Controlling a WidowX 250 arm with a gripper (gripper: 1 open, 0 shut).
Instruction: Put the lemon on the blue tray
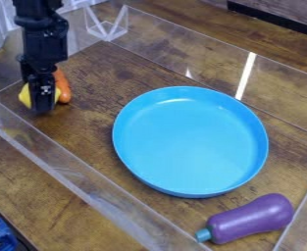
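At the far left, my black gripper [40,102] points down and is shut on the lemon [25,97]. Only small yellow edges of the lemon show to the left and right of the fingers; the rest is hidden behind them. The gripper hangs low over the wooden table. The blue tray [188,137], large and round with nothing on it, lies in the middle of the view, well to the right of the gripper.
An orange carrot [62,91] lies right beside the gripper on its right. A purple eggplant [251,219] rests near the front right, below the tray. Clear plastic walls [51,157] fence the wooden work area along the front left and back.
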